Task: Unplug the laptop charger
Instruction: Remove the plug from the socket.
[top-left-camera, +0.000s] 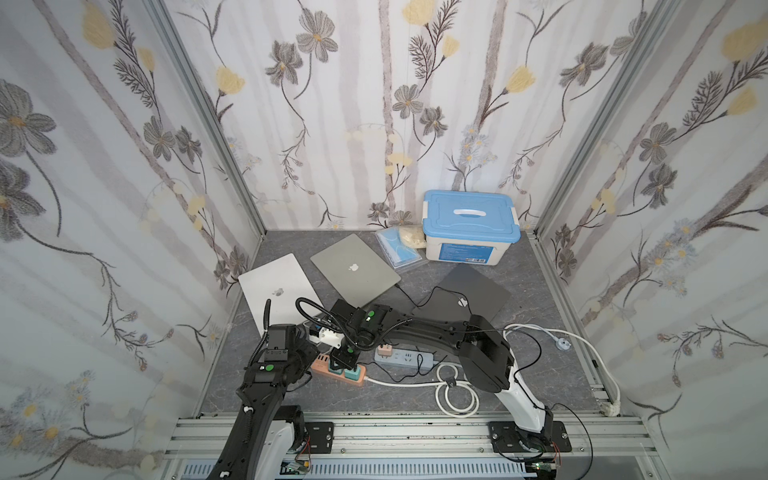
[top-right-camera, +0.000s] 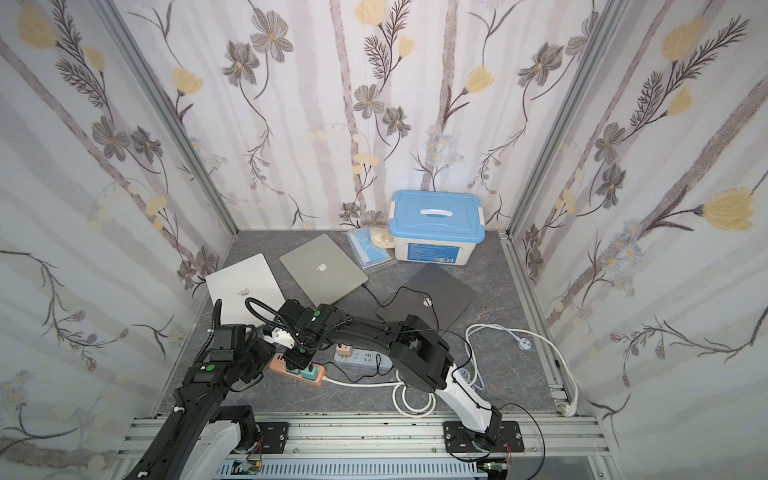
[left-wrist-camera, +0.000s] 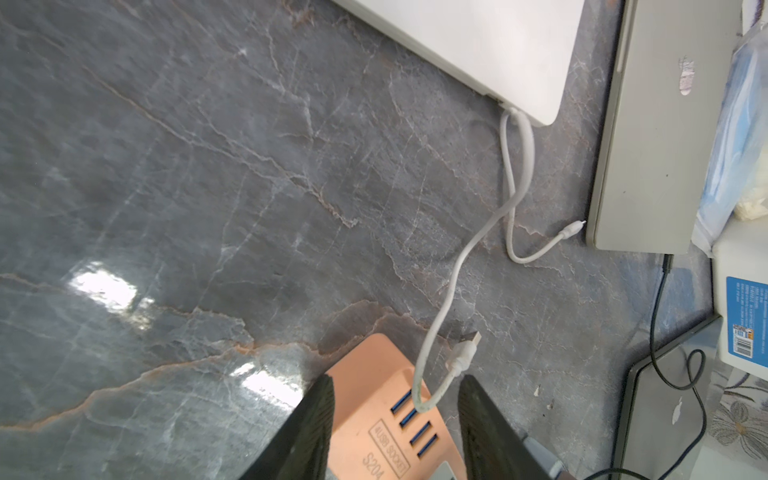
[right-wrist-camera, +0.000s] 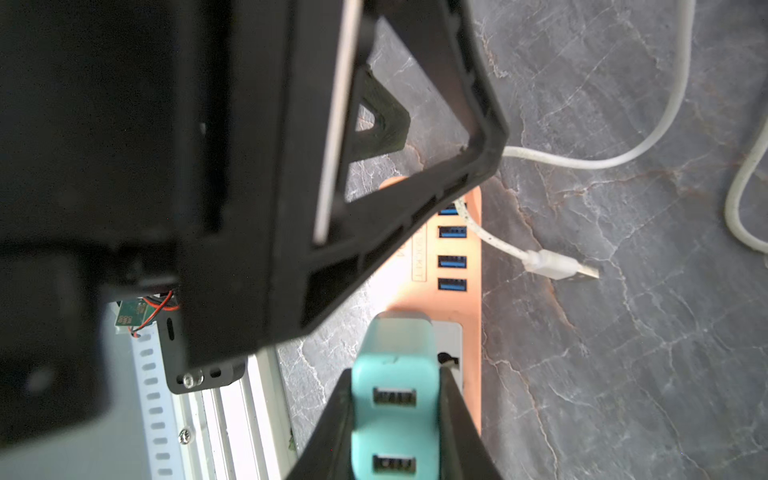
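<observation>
The teal laptop charger (right-wrist-camera: 395, 399), with two USB ports facing the camera, stands on the orange power strip (right-wrist-camera: 471, 316) near the table's front. My right gripper (right-wrist-camera: 395, 374) is shut on it, one black finger pressed to each side. Both top views show this gripper (top-left-camera: 347, 361) pointing down onto the charger (top-right-camera: 309, 372). My left gripper (left-wrist-camera: 397, 378) hovers over the strip's USB end (left-wrist-camera: 374, 374), its fingers part open. In a top view it sits at the strip's left end (top-left-camera: 311, 359).
A loose white USB cable (left-wrist-camera: 467, 353) lies beside the strip and runs towards the white laptop (top-left-camera: 278, 286). A silver laptop (top-left-camera: 353, 266) and a dark laptop (top-left-camera: 469, 297) lie behind. A grey power strip (top-left-camera: 405, 357), white cord coils (top-left-camera: 457, 390) and a blue-lidded box (top-left-camera: 469, 226) stand to the right.
</observation>
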